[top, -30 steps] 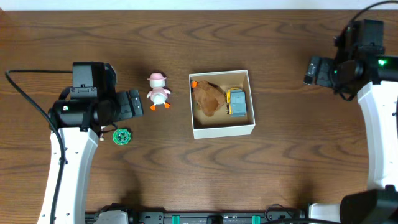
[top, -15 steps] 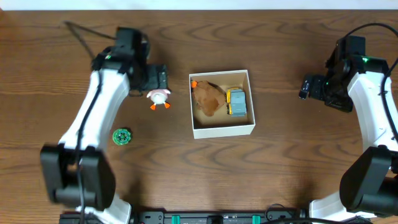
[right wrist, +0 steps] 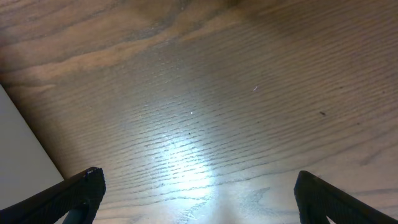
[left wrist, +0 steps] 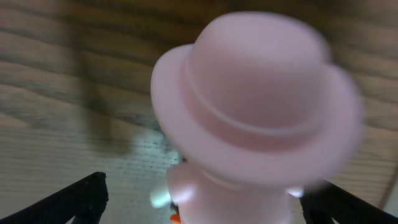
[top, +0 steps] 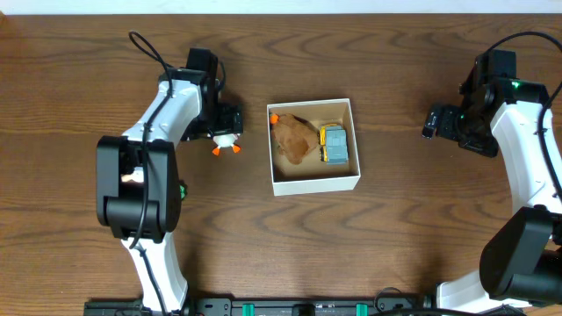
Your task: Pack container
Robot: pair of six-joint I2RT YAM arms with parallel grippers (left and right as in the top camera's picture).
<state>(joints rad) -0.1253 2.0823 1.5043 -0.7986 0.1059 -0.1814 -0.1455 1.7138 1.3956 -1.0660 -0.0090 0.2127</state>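
Observation:
The container, a white box with a tan inside, stands mid-table. It holds a brown toy and a blue-and-yellow toy car. A white duck toy with a pink hat stands left of it. My left gripper is open right over the duck, hiding its head from above. In the left wrist view the gripper has one finger on each side of the duck's body. My right gripper is open and empty over bare table, right of the container.
A small green disc lies left of the container, almost hidden under my left arm. In the right wrist view, the gripper faces bare wood, with the container's white wall at the left edge.
My left arm moved down from the front left to the duck and now has its open fingers around it. My right arm moved down a second ago, then stayed still.

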